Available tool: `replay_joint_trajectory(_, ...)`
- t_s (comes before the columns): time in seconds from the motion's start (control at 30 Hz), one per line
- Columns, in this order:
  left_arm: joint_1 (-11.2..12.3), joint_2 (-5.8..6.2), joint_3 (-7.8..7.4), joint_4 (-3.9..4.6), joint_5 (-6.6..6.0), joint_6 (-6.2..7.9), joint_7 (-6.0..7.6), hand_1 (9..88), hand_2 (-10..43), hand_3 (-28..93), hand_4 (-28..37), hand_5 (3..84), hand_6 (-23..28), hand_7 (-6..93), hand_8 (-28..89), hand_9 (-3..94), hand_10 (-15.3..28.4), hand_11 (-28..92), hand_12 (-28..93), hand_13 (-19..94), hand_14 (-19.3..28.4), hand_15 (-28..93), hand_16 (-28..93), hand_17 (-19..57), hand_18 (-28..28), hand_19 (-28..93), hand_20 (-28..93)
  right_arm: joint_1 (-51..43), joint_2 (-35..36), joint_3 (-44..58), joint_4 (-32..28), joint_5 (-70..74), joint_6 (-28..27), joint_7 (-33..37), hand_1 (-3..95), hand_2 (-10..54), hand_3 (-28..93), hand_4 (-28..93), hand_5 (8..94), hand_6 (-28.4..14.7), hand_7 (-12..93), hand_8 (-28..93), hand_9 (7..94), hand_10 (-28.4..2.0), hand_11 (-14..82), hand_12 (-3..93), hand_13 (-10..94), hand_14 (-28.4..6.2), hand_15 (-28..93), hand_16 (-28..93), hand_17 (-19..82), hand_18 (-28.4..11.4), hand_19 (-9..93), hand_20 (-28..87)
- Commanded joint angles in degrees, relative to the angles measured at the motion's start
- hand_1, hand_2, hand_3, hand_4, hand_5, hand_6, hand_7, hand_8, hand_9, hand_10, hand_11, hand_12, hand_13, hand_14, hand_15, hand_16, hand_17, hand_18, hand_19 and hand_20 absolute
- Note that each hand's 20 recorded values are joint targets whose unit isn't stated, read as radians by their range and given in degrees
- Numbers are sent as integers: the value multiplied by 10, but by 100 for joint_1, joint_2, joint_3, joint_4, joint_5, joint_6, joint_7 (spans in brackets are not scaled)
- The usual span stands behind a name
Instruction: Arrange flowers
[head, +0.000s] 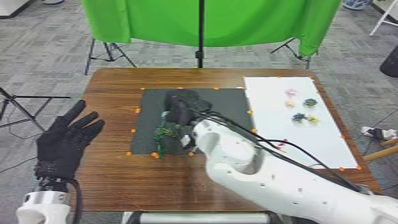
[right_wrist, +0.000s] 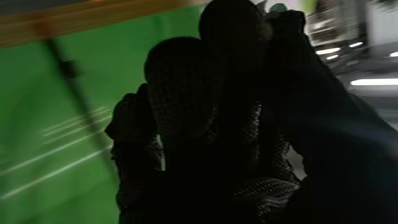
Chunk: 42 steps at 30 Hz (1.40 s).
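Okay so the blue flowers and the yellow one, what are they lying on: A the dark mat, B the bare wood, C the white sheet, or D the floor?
C: in the head view, the blue flowers and the yellow one lie on the white sheet, right of the dark mat.

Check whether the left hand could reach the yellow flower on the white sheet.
Probably not: the left hand is at the far left, with the right hand and its arm between it and the yellow flower.
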Motion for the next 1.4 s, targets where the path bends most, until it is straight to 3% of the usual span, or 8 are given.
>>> replay_joint_trajectory(0.03, -293, 216, 34, 86, -16, -7, 69, 205, 62, 783, -283, 369, 80, 110, -95, 359, 206, 231, 109, 254, 284, 513, -89, -88, 272, 570, 118, 676, -580, -1253, 493, 4, 463, 106, 565, -95, 665, -283, 866, 30, 183, 22, 922, -65, 260, 328, 839, -43, 612, 246, 336, -208, 921, 423)
replay_joint_trajectory(0.2, -479, 357, 149, 175, -63, -62, 122, 204, 62, 783, -283, 369, 80, 111, -95, 359, 206, 231, 110, 251, 284, 509, -89, -89, 270, 564, 119, 1090, -642, -1830, 734, 20, 519, 349, 562, -95, 652, -283, 861, 34, 175, 14, 913, -69, 305, 301, 829, -45, 638, 236, 334, -209, 918, 431)
replay_joint_trajectory(0.33, -528, 316, 142, 198, -19, -104, 24, 205, 61, 785, -283, 369, 80, 111, -95, 358, 206, 230, 110, 251, 284, 509, -87, -89, 269, 561, 120, 1082, -622, -1852, 765, -64, 211, 430, 556, -95, 644, -283, 847, 35, 163, 6, 900, -71, 323, 294, 820, -46, 653, 236, 330, -210, 916, 436)
replay_joint_trajectory(0.5, -467, 358, 140, 193, -65, -92, 53, 205, 61, 785, -283, 370, 80, 110, -95, 359, 206, 231, 110, 250, 284, 508, -87, -89, 269, 560, 122, 1016, -607, -1840, 767, -258, -52, 414, 532, -95, 627, -283, 809, 35, 147, -4, 877, -75, 344, 284, 793, -50, 681, 234, 316, -211, 911, 442)
replay_joint_trajectory(0.73, -581, 180, 117, 231, 81, -228, -215, 207, 61, 786, -283, 370, 81, 109, -95, 359, 206, 232, 110, 250, 284, 508, -86, -89, 269, 559, 124, 927, -606, -1703, 759, -412, -240, 354, 478, -95, 661, -283, 761, 35, 151, -23, 846, -82, 391, 251, 770, -57, 711, 224, 302, -214, 906, 455)
replay_joint_trajectory(0.87, -537, 231, 130, 226, 40, -200, -160, 208, 60, 788, -283, 369, 81, 109, -95, 358, 206, 232, 110, 249, 284, 509, -86, -89, 268, 558, 125, 917, -595, -1658, 749, -405, -305, 337, 443, -95, 705, -283, 745, 34, 149, -44, 832, -88, 414, 234, 759, -61, 722, 222, 295, -216, 903, 464)
replay_joint_trajectory(1.33, -312, 168, 45, 156, 43, -146, -238, 213, 58, 790, -283, 370, 81, 109, -94, 357, 207, 232, 110, 248, 284, 509, -87, -90, 268, 557, 128, 615, -507, -1167, 360, -175, -448, 249, 397, -95, 727, -283, 702, 23, 153, -125, 797, -96, 464, 199, 734, -70, 748, 219, 281, -223, 895, 485)
replay_joint_trajectory(1.4, -298, 89, 34, 148, 72, -149, -314, 213, 58, 790, -283, 369, 81, 109, -94, 357, 207, 232, 110, 248, 284, 509, -87, -90, 268, 556, 129, 528, -510, -1037, 310, -5, -441, 265, 393, -95, 726, -283, 695, 20, 152, -125, 794, -97, 466, 197, 730, -71, 751, 219, 276, -224, 893, 487)
